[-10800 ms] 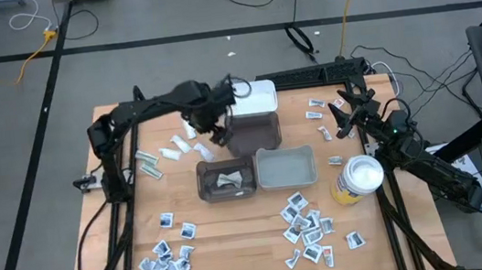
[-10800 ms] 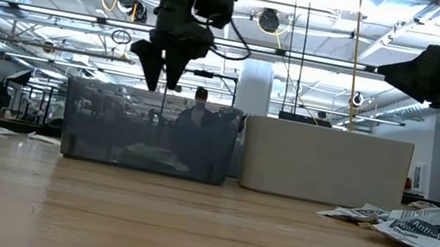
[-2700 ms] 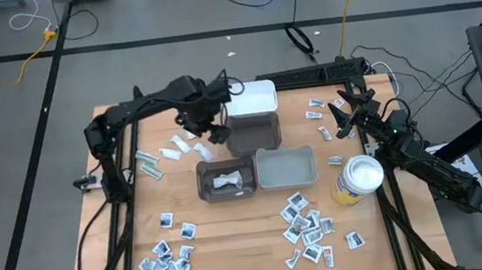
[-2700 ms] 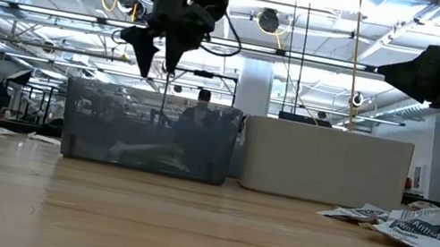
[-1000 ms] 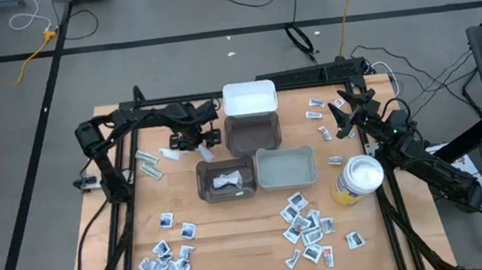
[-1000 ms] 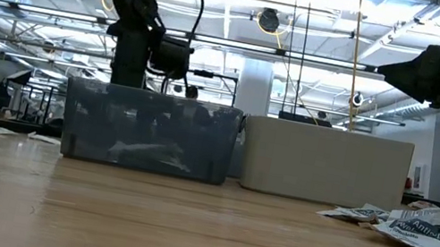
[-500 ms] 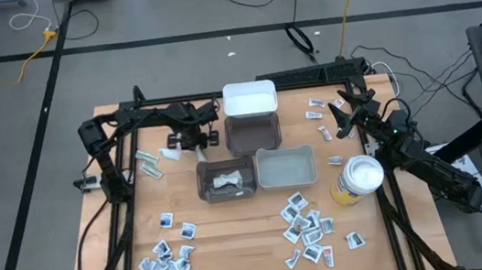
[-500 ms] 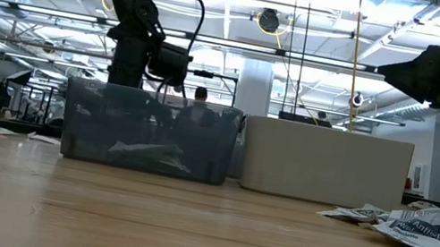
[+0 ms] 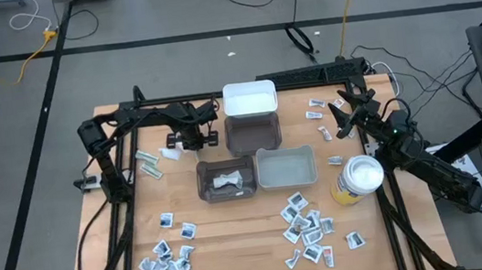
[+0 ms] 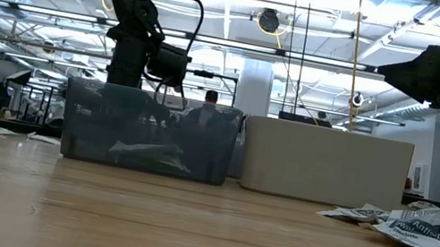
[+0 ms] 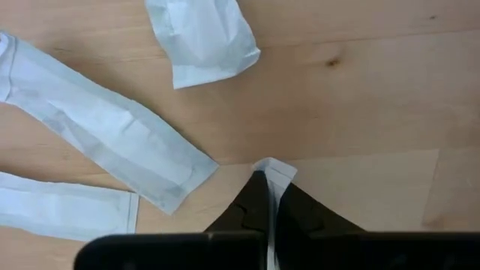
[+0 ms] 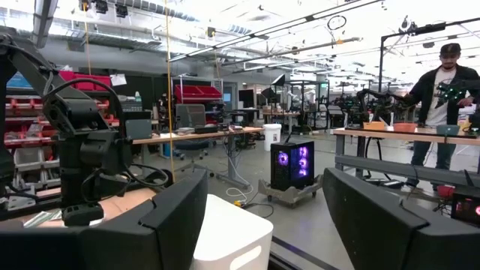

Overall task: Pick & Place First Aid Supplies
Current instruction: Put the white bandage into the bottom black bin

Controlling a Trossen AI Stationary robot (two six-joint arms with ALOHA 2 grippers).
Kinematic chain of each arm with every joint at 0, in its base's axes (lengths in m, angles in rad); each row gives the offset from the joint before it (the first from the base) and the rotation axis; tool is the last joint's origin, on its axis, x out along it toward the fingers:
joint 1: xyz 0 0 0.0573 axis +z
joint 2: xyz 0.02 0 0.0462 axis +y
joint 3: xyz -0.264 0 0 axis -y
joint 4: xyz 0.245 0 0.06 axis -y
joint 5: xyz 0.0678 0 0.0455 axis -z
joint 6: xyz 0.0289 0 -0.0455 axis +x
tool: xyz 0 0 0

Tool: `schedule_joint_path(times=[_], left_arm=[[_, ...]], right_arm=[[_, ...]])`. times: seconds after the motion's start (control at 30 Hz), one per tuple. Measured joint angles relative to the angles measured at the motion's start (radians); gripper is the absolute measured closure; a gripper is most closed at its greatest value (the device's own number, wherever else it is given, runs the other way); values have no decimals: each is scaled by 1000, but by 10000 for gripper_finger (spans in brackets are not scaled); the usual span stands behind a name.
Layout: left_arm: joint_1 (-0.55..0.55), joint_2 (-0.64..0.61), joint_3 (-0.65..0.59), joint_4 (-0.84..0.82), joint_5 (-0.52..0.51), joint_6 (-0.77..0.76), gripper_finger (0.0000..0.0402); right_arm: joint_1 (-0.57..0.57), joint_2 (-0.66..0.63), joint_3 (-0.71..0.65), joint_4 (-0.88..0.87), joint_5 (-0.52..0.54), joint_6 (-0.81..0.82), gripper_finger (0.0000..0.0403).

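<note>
At the desk's [image 9: 235, 237] 10 o'clock, your left tool [image 11: 270, 196] is clamped shut on a white strip wrapper [image 11: 274, 172]. Your right tool [image 9: 342, 115] waits at 2 o'clock, jaws wide, holding nothing.

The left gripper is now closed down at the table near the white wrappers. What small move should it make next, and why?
Probably a short straight lift. In the wrist view the left gripper is shut on a white wrapper squeezed narrow between its fingers, with other wrappers close beside it. Rising first should free it from them before carrying it toward the dark bin. The right gripper waits open.
</note>
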Motion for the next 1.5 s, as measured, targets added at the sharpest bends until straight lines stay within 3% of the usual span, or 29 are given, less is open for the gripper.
schedule_joint_path(times=[0.2, 0.73, 1.07, 1.5], left_arm=[[20, -44, 57, -76, 25, 123, 399], [0, -64, 390, -403, 58, 778, 400], [-60, -64, 457, -571, 45, 1152, 401], [-262, -64, 457, -588, -4, 1136, 401]], right_arm=[[0, 0, 0, 0, 0, 0, 140], [0, 0, 0, 0, 0, 0, 140], [0, 0, 0, 0, 0, 0, 140], [0, 0, 0, 0, 0, 0, 140]])
